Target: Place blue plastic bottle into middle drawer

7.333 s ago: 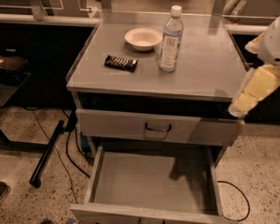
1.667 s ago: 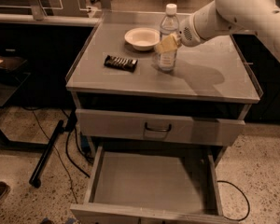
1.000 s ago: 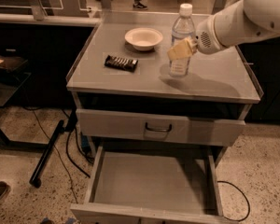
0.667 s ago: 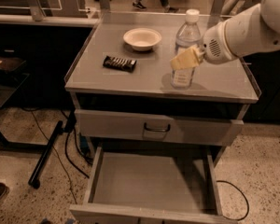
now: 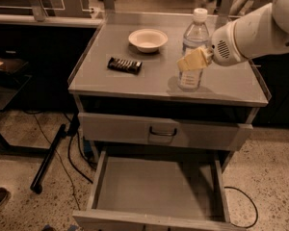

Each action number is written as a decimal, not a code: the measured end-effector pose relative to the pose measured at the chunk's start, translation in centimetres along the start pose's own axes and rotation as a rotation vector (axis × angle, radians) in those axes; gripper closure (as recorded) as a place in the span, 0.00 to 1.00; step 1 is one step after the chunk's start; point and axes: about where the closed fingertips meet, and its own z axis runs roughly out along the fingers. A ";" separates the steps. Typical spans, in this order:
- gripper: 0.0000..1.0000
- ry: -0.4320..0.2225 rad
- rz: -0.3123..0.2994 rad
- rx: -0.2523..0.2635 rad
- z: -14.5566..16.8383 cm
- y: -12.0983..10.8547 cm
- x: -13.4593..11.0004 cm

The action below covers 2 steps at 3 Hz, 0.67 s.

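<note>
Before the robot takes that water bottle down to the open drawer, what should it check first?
1. The gripper, above the cabinet top, has its fingers closed around the blue plastic bottle: ok.
2. Bottle upright, cap on: ok.
3. Bottle lifted off the cabinet top: cannot tell.
4. The middle drawer is pulled open, nothing in it: ok.
5. The white bowl and snack bar sit apart from the bottle: ok.

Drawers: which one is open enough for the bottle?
The lower drawer, bare floor showing; the handled drawer above is barely out. Gripper holds the bottle over the cabinet top.
</note>
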 end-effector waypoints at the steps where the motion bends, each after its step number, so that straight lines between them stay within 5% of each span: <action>1: 1.00 0.008 0.019 0.039 -1.9 1.2 1.8; 2: 1.00 0.056 0.088 0.050 -2.8 3.0 6.9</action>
